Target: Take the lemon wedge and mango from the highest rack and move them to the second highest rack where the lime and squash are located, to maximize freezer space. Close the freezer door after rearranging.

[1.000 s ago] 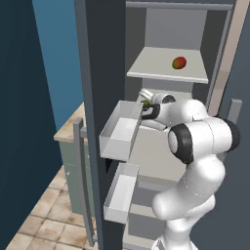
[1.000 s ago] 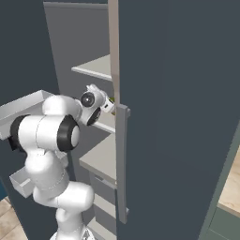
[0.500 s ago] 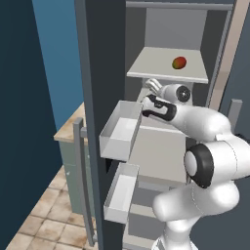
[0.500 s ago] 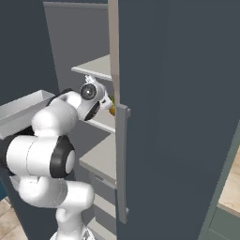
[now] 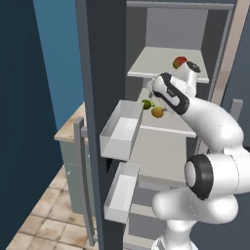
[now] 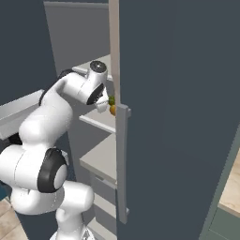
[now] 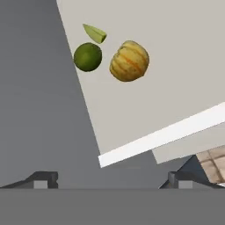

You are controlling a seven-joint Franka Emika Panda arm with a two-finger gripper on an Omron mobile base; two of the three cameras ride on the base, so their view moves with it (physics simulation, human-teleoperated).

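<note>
On the second highest rack (image 7: 176,66) the lemon wedge (image 7: 94,33) lies touching the dark green lime (image 7: 88,56), with the ribbed yellow-orange squash (image 7: 129,60) right beside them. My gripper (image 7: 112,180) is open and empty, held above and back from this group. In the left base view the lime (image 5: 146,104) and squash (image 5: 157,112) rest on that rack (image 5: 171,124), just below my gripper (image 5: 155,87). The red-orange mango (image 5: 179,62) sits on the highest rack (image 5: 156,66), close behind my wrist. The freezer door (image 5: 97,63) stands wide open at the left.
Two clear white bins (image 5: 119,132) (image 5: 119,193) hang inside the open door, close to my arm, and its long grey handle (image 5: 82,180) faces outward. The neighbouring dark door (image 6: 178,117) with its handle (image 6: 122,159) is shut on the right. More shelves lie below.
My hand has lifted up and back from the second highest rack, jaws staying open. The lemon wedge stays beside the lime.
</note>
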